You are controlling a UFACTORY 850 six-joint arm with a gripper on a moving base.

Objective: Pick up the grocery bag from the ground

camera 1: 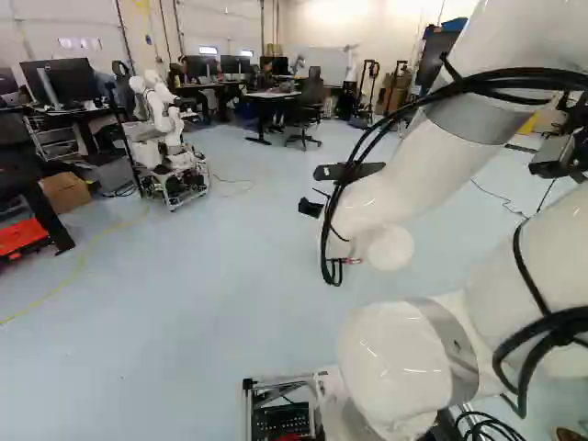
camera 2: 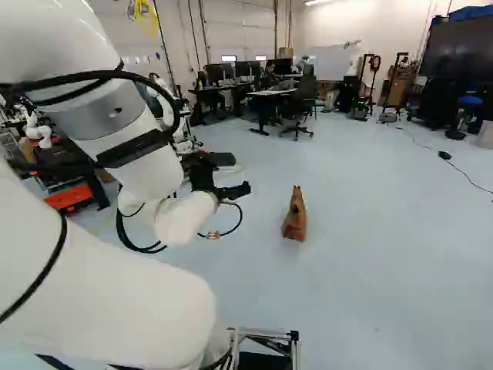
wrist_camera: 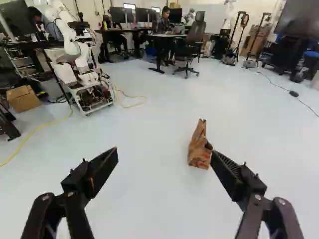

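The grocery bag (camera 2: 294,216), brown and narrow toward its top, stands upright on the floor (camera 2: 354,254) ahead of the arm in the right base view. My gripper (camera 2: 223,187) is up in the air to the left of the bag there. In the wrist view the gripper (wrist_camera: 164,159) has its two fingers spread wide with nothing between them. The bag (wrist_camera: 200,149) shows beyond the fingertips, nearer to one finger, whose tip slightly overlaps its lower edge in the picture. The arm hides the bag in the left base view.
Another robot (camera 1: 165,142) stands on a wheeled frame at the left of the left base view, near a cardboard box (camera 1: 64,192). An office chair (camera 2: 299,108) and desks are farther back. A black cable (camera 2: 454,163) lies on the floor at the right.
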